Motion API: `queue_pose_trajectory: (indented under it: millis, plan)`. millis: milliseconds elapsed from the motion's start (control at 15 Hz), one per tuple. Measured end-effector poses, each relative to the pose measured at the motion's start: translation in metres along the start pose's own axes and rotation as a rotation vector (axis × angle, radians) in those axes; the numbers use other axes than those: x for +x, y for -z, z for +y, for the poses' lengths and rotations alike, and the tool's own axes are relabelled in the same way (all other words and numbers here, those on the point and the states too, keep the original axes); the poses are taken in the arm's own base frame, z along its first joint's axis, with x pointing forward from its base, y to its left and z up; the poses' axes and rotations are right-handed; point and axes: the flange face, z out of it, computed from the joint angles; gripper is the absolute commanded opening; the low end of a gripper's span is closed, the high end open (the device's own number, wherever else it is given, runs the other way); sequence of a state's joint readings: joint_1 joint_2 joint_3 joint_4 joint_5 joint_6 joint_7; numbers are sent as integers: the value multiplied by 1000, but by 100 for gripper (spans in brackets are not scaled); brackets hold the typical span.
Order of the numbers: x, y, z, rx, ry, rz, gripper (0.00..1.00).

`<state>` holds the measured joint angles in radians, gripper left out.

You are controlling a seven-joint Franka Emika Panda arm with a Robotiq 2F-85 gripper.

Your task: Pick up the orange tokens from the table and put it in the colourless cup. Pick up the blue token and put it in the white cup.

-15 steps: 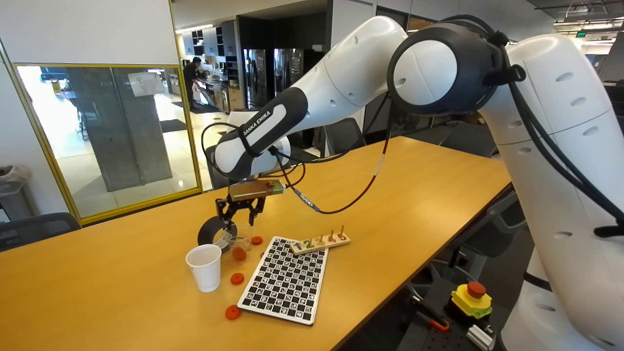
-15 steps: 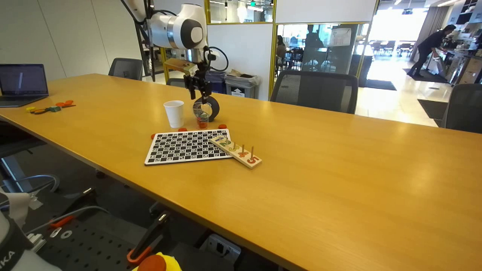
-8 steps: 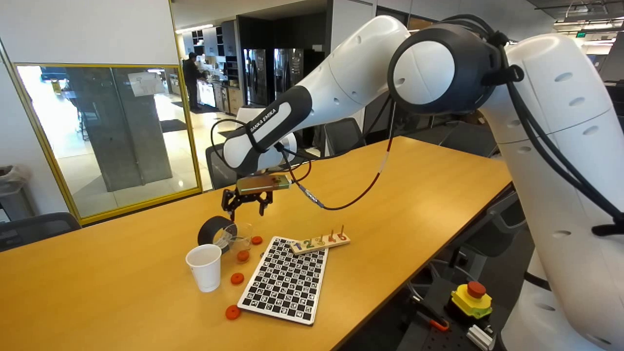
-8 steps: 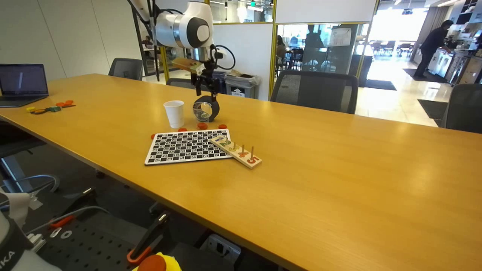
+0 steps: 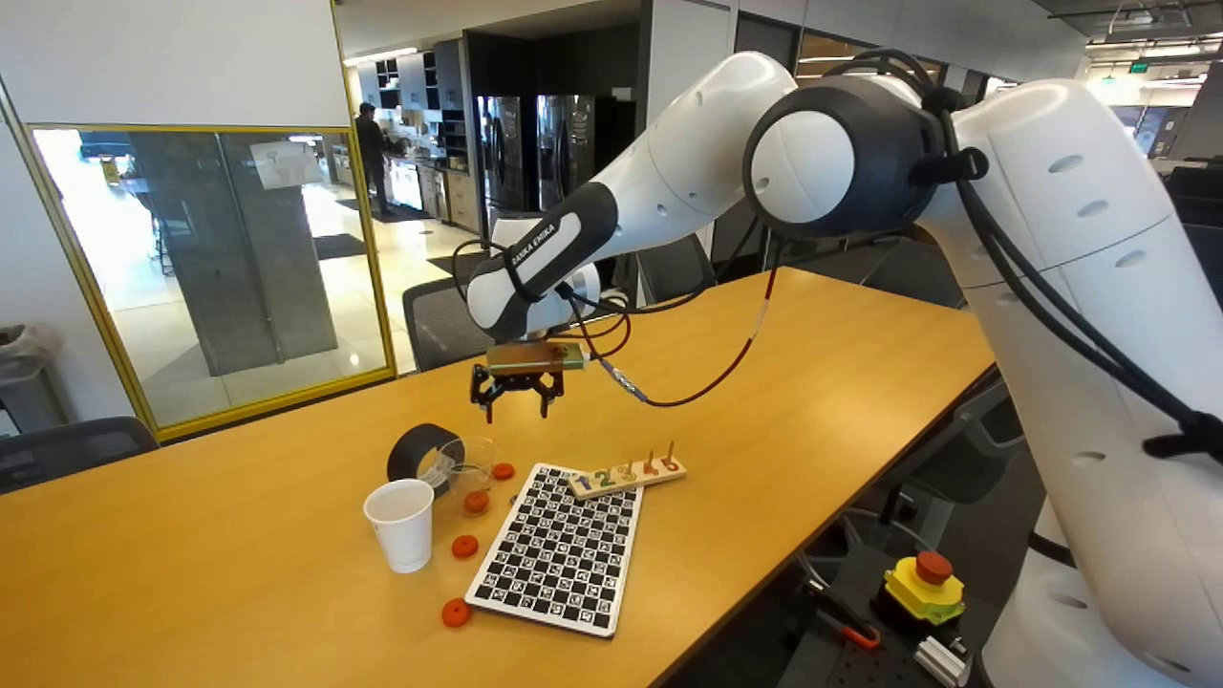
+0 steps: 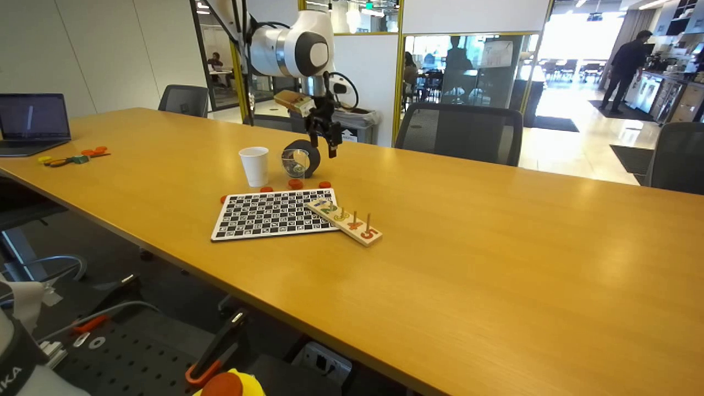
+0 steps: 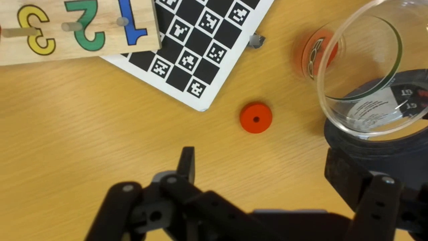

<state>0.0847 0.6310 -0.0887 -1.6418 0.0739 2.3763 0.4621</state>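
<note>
A long yellowish wooden counter [image 5: 745, 411] stands among dark mesh-backed chairs [image 6: 459, 135], near yellow-framed glass [image 5: 258, 277]. Black fingers [image 7: 347, 177] hang apart above the counter.

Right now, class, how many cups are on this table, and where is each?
2. The white cup stands left of the clear cup in both exterior views; the clear cup is beside the roll of tape. Any behind the laptop would be hidden.
</note>
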Motion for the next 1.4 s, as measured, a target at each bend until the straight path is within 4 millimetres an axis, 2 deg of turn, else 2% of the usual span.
queue_pose_trajectory:
  millis: [600,1400]
  plan:
    - [13,-52,-20,31,-351,-96,100]
    - [23,-101,-26,10,-491,-115,100]
